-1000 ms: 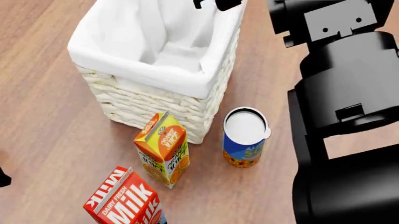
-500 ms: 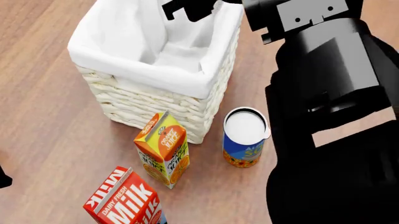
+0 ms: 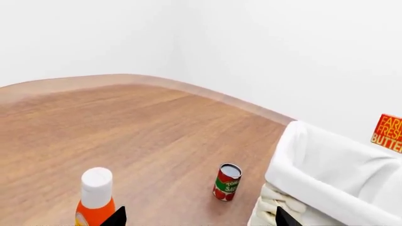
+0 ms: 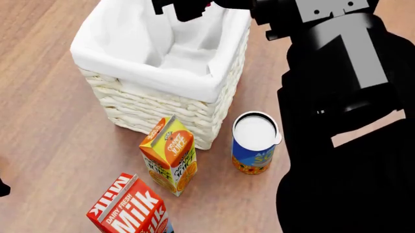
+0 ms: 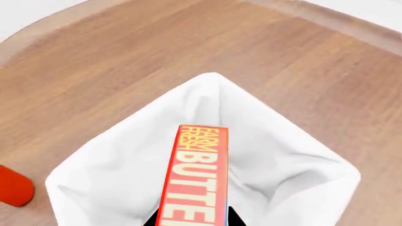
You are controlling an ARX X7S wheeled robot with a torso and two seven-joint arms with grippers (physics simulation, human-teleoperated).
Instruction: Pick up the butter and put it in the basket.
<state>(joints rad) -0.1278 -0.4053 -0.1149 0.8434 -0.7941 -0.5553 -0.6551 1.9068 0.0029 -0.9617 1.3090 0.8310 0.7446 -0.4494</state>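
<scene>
The butter [image 5: 196,174], a red-and-orange box with white lettering, is clamped between the jaws of my right gripper [image 5: 193,219]. It hangs over the open mouth of the white wicker basket [image 5: 113,160], clear of the cloth liner. In the head view the right gripper [image 4: 186,7] is above the basket's far side [image 4: 149,73], and the gripper hides the butter there. The left wrist view catches the butter [image 3: 389,133] at the picture's edge, above the basket rim [image 3: 314,174]. My left gripper [image 3: 199,219] is open and holds nothing, low over the wooden floor.
An orange juice carton [image 4: 168,154], a red milk carton [image 4: 129,209] and a blue can [image 4: 254,143] stand close in front of the basket. A tomato sauce can [image 3: 227,181] and an orange bottle with a white cap [image 3: 95,197] stand off to its left.
My right arm has swung left, carrying its gripper from the basket's far right corner to over the basket's opening. The cartons, can and basket have not moved.
</scene>
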